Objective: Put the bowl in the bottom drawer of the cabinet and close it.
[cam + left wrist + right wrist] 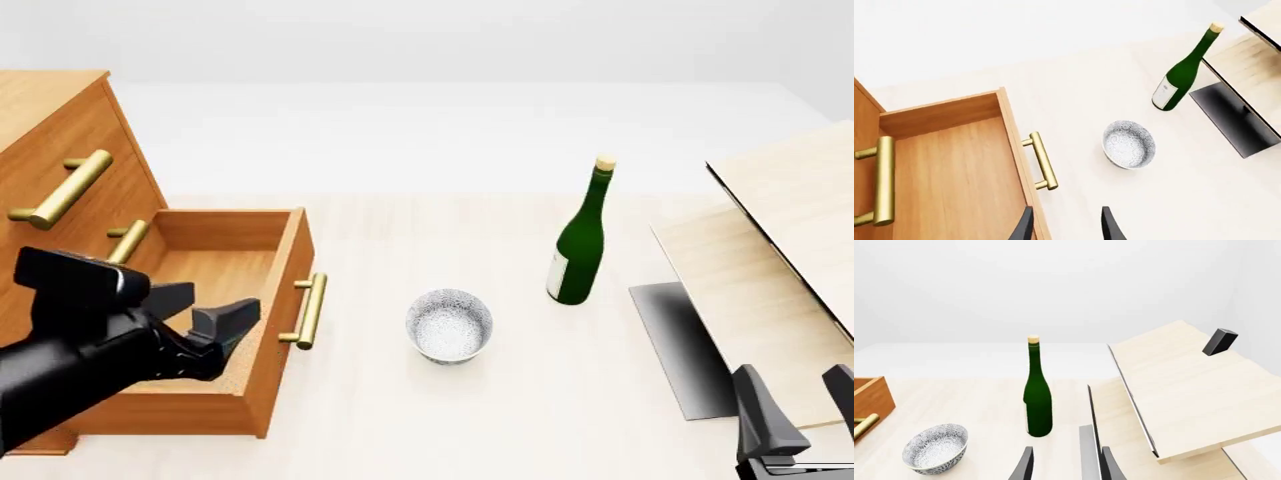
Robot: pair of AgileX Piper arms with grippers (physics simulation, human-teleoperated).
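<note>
The speckled white bowl (450, 325) (1129, 144) (935, 447) stands upright on the table, just right of the cabinet (54, 120). The bottom drawer (220, 265) (954, 175) is pulled out and shows nothing inside; its brass handle (310, 310) (1041, 160) faces the bowl. My left gripper (211, 308) (1066, 227) hovers open over the drawer's front part, holding nothing. Low at the right, far from the bowl, my right gripper (798, 395) (1066, 467) is open too and holds nothing.
A green corked bottle (581, 240) (1181, 75) (1037, 400) stands behind and right of the bowl. Pale wooden boards (787, 230) (1187, 395) on a dark base (674, 345) fill the right side. The two upper drawers, with brass handles (60, 190), are shut.
</note>
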